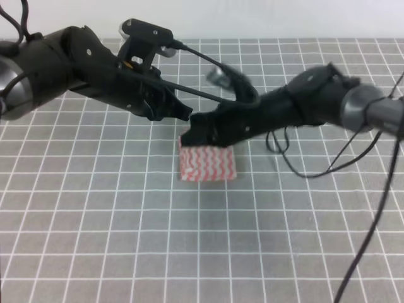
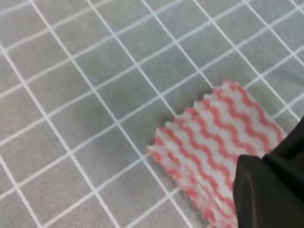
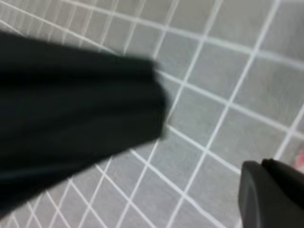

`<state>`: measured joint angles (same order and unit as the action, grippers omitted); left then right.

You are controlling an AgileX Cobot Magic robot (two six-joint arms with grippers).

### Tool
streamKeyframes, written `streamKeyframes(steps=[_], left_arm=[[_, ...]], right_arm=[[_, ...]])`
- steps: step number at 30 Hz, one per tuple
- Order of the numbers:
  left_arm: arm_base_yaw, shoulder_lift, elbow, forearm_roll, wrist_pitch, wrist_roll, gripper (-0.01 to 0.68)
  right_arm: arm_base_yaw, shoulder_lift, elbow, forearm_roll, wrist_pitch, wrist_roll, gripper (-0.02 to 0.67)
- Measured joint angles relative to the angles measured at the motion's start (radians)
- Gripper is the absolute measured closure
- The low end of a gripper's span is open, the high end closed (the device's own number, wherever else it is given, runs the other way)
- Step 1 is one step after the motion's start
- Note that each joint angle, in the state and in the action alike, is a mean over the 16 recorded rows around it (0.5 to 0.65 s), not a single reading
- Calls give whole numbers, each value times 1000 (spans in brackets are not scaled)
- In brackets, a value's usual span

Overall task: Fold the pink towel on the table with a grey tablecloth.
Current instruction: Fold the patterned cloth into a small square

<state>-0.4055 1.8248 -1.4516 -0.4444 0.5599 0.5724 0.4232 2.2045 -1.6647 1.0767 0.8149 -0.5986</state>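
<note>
Left gripper (image 1: pixel 178 112): black, reaching in from the left and above the bench, its tip just beyond the far left corner of the towel. Jaw state cannot be told; the tip merges with the dark arm bodies in the high view.

Right gripper (image 1: pixel 201 134): black, reaching in from the right, its tip over the towel's far edge. Whether it touches or clamps the cloth cannot be told; the fingers are hidden under the arm. In the left wrist view a black gripper part (image 2: pixel 270 190) overlaps the towel's lower right part. In the right wrist view a blurred black mass (image 3: pixel 71 114) fills the left half, with another dark part at the lower right.

Towel (image 1: pixel 208 164): pink-and-white wavy stripes, serrated edges, lying flat near the bench centre as a small rectangle, at least two grid squares deep and about two wide. Layers cannot be counted.

Bench (image 1: pixel 126 240): grey cloth with a thin white grid, spreading on all sides of the towel.

Cables (image 1: pixel 303 170): thin, black, hanging from the right arm over the bench at right.
</note>
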Motion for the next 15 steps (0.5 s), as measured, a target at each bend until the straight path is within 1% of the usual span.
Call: streamKeyframes(steps=[4,11,15], left_arm=[[0,5,0,-7,19,11,675],[0,43,0,-60,62,64,675],[-1,81,0,-96,96,99,675]], right_arm=[[-3,-23,0,-102,-7,37,663],[-5,-25,0,-294,-36,148,665],[-4,-30,0,-339,-48,175,665]])
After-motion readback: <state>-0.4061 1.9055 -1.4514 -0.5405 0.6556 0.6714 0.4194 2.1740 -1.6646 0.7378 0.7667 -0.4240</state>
